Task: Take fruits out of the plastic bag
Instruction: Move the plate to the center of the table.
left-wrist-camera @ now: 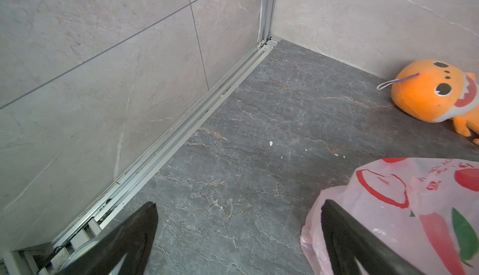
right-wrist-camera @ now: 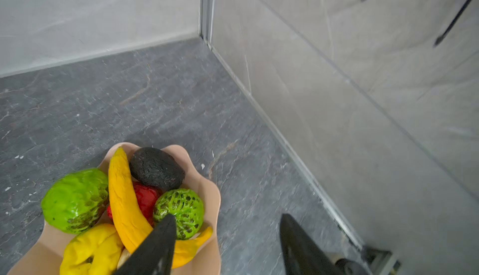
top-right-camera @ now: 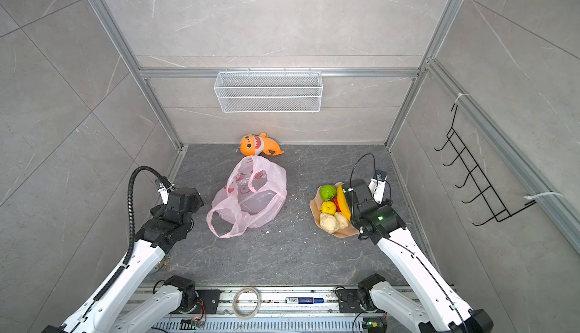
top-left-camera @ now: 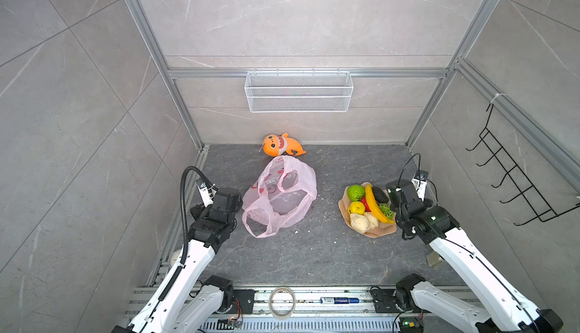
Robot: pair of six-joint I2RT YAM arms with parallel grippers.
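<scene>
Surface: dark grey veined floor slab, speckled with small white crumbs. Enclosed on three sides by pale grey marbled wall panels in aluminium framing.

Fixtures counted: one white wire basket on the back wall, one black hook rack on the wall outboard of the right gripper. On the front rail behind both arms: one tape roll, one blue marker.

Loose items counted: one plastic bag, one orange plush shark, one peach scalloped plate.

Fruits counted at eight, all on the plate: one banana, one avocado, two green pieces, one red, one yellow lumpy, two beige.

Left gripper: spread wide, nothing between the fingers. Plastic bag slack and flattened on the floor just inboard of it, shark farther ahead by the back wall. Contact between finger and bag not determinable.

Right gripper: fingers apart, gap clear. Plate and fruits just inboard of it, one fingertip overlapping the banana in the wrist view; contact not determinable.
</scene>
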